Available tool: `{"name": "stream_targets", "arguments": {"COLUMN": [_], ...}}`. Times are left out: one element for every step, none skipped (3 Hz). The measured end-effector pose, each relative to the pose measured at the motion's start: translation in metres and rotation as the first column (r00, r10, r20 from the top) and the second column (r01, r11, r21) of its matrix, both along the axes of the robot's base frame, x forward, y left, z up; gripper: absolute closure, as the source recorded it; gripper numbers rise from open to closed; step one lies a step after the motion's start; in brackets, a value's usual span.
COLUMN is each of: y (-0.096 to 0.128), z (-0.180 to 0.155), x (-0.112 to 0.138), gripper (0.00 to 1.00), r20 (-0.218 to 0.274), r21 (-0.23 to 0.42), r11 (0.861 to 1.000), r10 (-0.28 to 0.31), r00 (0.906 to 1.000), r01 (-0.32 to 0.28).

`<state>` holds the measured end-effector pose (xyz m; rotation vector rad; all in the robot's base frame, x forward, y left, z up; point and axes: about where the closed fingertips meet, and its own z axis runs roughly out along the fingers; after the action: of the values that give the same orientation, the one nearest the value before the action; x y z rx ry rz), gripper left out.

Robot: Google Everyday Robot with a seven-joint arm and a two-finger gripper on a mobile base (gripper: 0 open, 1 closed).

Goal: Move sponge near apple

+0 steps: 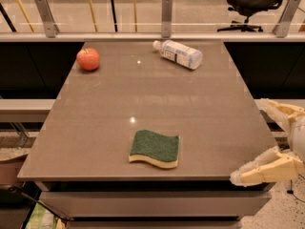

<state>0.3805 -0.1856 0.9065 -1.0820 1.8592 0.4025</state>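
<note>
The sponge (155, 148), dark green on top over a pale yellow layer, lies flat near the front edge of the grey table (200, 109). The apple (88, 59), small and red-orange, sits at the table's far left corner, well apart from the sponge. My gripper (249, 140) is at the table's front right corner, open and empty. One pale finger (281, 112) is above and the other finger (264, 168) is below. It is to the right of the sponge and not touching it.
A clear plastic bottle (178, 54) with a white label lies on its side at the table's far right. A glass railing with metal posts (166, 12) runs behind the table. An office chair (252, 1) stands beyond it.
</note>
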Motion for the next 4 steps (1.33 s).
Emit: {"name": "stream_targets", "arguments": {"y": [0.000, 0.008, 0.020, 0.034], "z": [0.000, -0.009, -0.029, -0.043], "x": [0.000, 0.007, 0.020, 0.036], "gripper": [0.00, 0.00, 0.00, 0.00], "r20": [0.000, -0.005, -0.002, 0.012], "r21": [0.000, 0.027, 0.095, 0.159], "r11": [1.000, 0.999, 0.992, 0.974], "r10": [0.002, 0.033, 0.089, 0.161], "r00": [1.0000, 0.9994, 0.9961, 0.9869], "r01": [-0.002, -0.033, -0.088, -0.161]}}
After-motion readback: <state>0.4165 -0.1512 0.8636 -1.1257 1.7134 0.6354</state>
